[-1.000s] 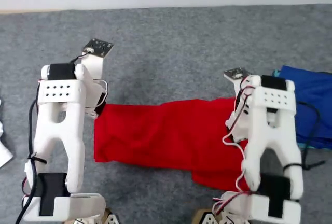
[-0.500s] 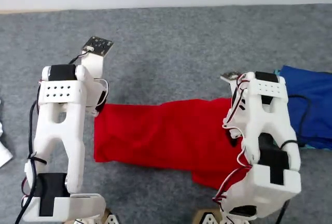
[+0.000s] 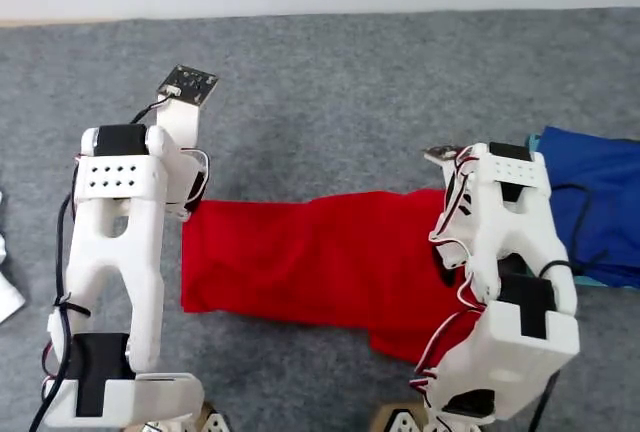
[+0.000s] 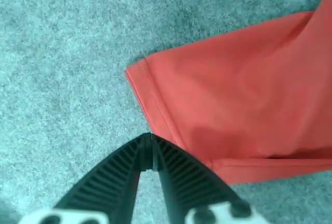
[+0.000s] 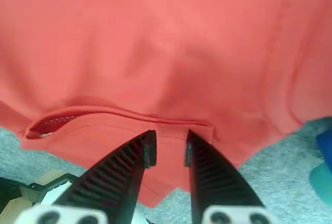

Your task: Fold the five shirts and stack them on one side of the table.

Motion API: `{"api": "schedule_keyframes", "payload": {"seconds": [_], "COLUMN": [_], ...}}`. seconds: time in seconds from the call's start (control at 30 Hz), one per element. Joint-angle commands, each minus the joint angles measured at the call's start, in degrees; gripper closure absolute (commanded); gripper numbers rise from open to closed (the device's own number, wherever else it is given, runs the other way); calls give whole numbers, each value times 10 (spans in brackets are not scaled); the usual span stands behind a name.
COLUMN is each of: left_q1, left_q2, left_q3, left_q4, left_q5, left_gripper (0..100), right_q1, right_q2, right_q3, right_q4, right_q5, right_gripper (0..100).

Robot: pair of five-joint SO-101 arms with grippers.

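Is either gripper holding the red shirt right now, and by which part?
The right gripper is open above the red shirt, holding nothing. The left gripper is shut at the shirt's hem edge; whether it pinches fabric cannot be told.

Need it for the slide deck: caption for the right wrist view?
Right gripper, open, poised over the red shirt on the grey table.

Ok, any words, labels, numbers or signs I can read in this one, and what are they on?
No text can be read in these views.
On the red shirt: plain cloth, with no print or tag showing.
On the blue shirt: no print showing.
On the white arm housings: no lettering visible.
On the small circuit boards at the wrists: any markings are too small to read.
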Motion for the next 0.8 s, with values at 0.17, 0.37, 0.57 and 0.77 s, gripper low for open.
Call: {"api": "schedule_keyframes", "payload": {"seconds": [0.17, 0.37, 0.57, 0.77], "left_q1": [4, 4, 3, 4], "left_q2": [-23, -23, -23, -23], "left_q3": [-3, -3, -3, -3], "left_q4": [-10, -10, -7, -9], "left_q5": [0, 0, 0, 0], "left_gripper": [996, 996, 996, 996], "right_q1": [5, 11, 22, 21], "right_q2": [-7, -3, 0, -1], "right_q3": [-92, -125, -94, -50], "right_q4": [53, 76, 69, 53], "right_q5": [4, 5, 5, 5], "right_gripper": [812, 812, 814, 814]}}
